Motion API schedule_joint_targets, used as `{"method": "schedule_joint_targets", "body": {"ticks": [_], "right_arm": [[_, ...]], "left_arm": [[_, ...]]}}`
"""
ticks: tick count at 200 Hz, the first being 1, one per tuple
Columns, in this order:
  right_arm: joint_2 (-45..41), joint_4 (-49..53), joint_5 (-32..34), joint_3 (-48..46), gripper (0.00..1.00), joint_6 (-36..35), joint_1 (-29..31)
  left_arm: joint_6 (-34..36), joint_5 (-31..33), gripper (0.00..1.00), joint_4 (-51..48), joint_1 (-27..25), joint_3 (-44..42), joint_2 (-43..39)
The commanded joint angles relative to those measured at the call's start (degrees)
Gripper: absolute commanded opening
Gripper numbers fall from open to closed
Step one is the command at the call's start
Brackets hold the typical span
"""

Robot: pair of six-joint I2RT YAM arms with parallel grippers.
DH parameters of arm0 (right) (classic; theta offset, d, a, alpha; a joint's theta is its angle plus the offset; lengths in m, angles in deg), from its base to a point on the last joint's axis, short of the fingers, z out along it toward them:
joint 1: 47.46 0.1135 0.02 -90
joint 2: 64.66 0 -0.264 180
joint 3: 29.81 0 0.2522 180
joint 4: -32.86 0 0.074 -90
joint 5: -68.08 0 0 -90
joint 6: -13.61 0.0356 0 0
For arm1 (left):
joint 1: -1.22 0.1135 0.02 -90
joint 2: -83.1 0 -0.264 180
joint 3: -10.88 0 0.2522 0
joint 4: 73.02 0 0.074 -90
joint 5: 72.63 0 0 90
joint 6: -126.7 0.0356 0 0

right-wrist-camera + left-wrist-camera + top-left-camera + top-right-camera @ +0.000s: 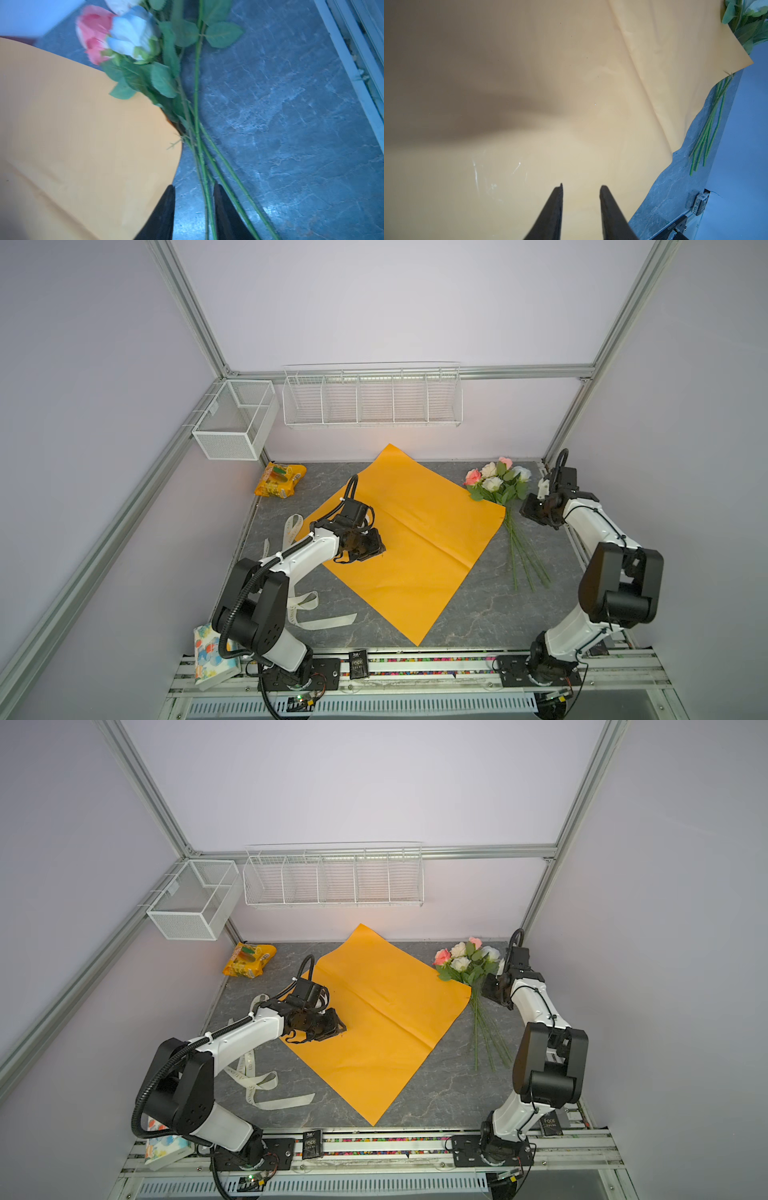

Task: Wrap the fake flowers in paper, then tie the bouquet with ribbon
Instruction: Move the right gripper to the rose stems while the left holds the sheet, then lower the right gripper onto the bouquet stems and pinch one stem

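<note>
Marbled grey tabletop (478, 605), creased orange paper (415, 539), wiry-stemmed roses (498, 483)

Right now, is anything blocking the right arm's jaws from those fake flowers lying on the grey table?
Nothing visible does. The right gripper, jaws apart, hangs over the long green stems of the pink, cream and white fake-rose bouquet. The orange paper sheet lies beside them, not across.
</note>
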Motion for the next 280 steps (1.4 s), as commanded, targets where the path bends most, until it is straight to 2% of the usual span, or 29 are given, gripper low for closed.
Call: {"method": "schedule_joint_targets", "body": {"ticks": [1,14,28,47,71,89,126,151,197,214,224,239,252,280], "right_arm": [[4.8,3.7,-0.3,2.5,0.36,-2.7,0.1],[8.6,5.5,-1.0,5.6,0.37,-3.4,0.4],[11.4,5.6,0.0,7.6,0.45,-5.3,1.3],[15.7,8.2,1.3,11.5,0.51,-8.0,1.8],[19.9,9.8,2.0,15.2,0.53,-11.4,3.0],[23.2,13.2,6.2,18.5,0.54,-12.9,4.2],[24.5,12.3,8.9,16.7,0.54,-14.1,4.9],[24.6,11.4,10.4,14.7,0.51,-13.6,4.0],[21.1,7.3,9.1,9.8,0.43,-7.6,-2.2],[20.9,6.8,6.9,9.2,0.39,-5.8,-4.5],[20.7,5.9,5.6,8.6,0.33,-4.8,-5.7],[20.4,4.7,4.7,7.4,0.31,-3.2,-6.9],[20.3,3.1,1.9,6.5,0.24,-1.2,-7.9],[20.4,0.1,-1.4,5.0,0.25,2.7,-8.0]], "left_arm": [[1.0,-0.5,0.32,-0.8,-0.3,2.5,1.0],[1.0,-0.5,0.32,-0.8,-0.3,2.4,1.0],[1.2,-0.2,0.32,-0.9,-0.3,2.1,1.0],[1.5,-0.4,0.32,-0.7,-0.3,1.8,1.3],[1.4,-1.5,0.32,0.1,-0.2,1.6,2.8],[1.5,-2.3,0.32,0.2,-0.3,2.2,4.0],[1.5,-2.6,0.32,0.8,-0.7,2.7,5.9],[1.4,-2.7,0.32,1.0,-1.4,2.9,7.8],[-1.3,-2.8,0.32,3.9,-4.6,2.4,11.3],[-3.5,-3.0,0.32,5.7,-5.8,1.9,12.8],[-4.8,-3.0,0.32,6.7,-6.5,1.9,13.4],[-7.2,-2.2,0.32,7.9,-7.3,1.5,13.9],[-9.9,-2.2,0.32,10.2,-7.6,0.6,14.2],[-16.5,-3.3,0.32,17.0,-8.6,-1.9,14.9]]}}
